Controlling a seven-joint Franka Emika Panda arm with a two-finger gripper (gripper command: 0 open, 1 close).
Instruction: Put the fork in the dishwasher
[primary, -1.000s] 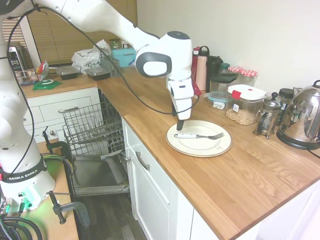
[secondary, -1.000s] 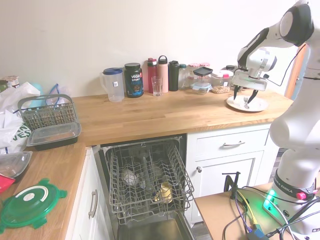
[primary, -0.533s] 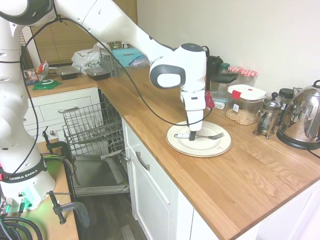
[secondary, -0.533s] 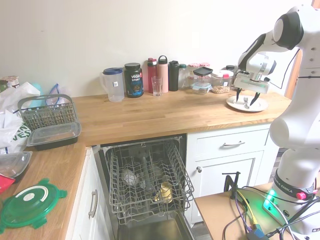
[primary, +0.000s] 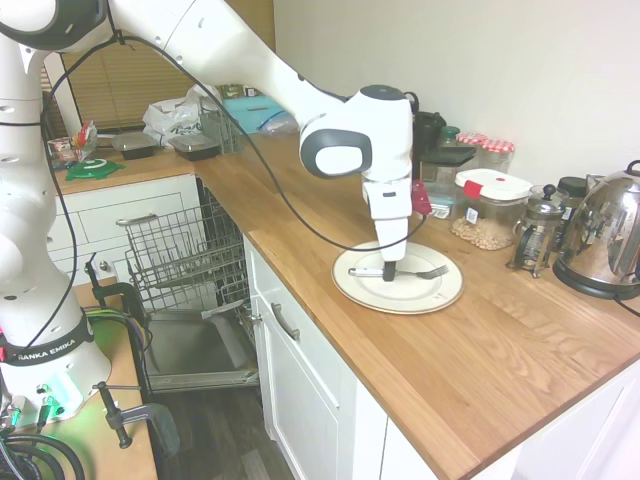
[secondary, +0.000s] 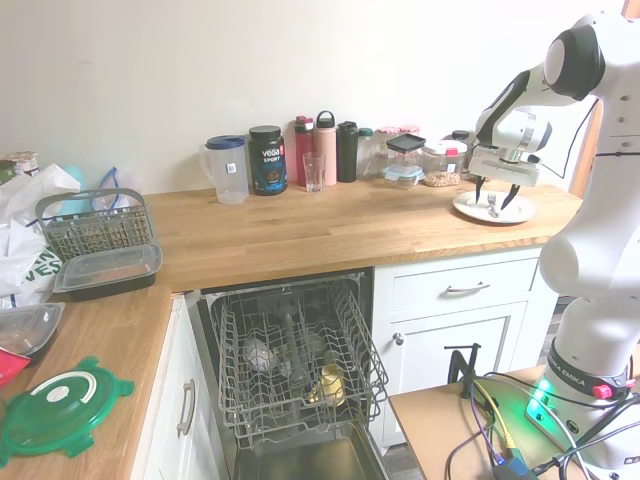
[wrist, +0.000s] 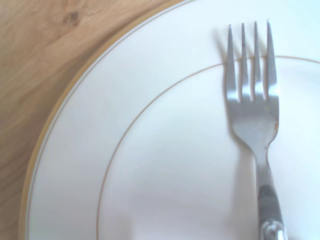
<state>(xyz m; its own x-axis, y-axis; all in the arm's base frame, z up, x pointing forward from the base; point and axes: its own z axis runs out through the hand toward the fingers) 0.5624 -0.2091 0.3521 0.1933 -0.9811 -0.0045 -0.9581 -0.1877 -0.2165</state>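
Grasp step in hand: dishwasher (primary: 185, 265) is seen open at 9 o'clock of the plate (primary: 440, 294), where the fork (primary: 398, 271) lies flat, straddled at its handle by the spread-fingered gripper (primary: 389, 272), so closing, then lifting, is needed next.

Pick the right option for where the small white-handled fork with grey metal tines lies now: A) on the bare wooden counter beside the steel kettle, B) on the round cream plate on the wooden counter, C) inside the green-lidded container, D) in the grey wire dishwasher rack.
B: the small white-handled fork lies flat on the round cream plate, with the gripper down at its handle.
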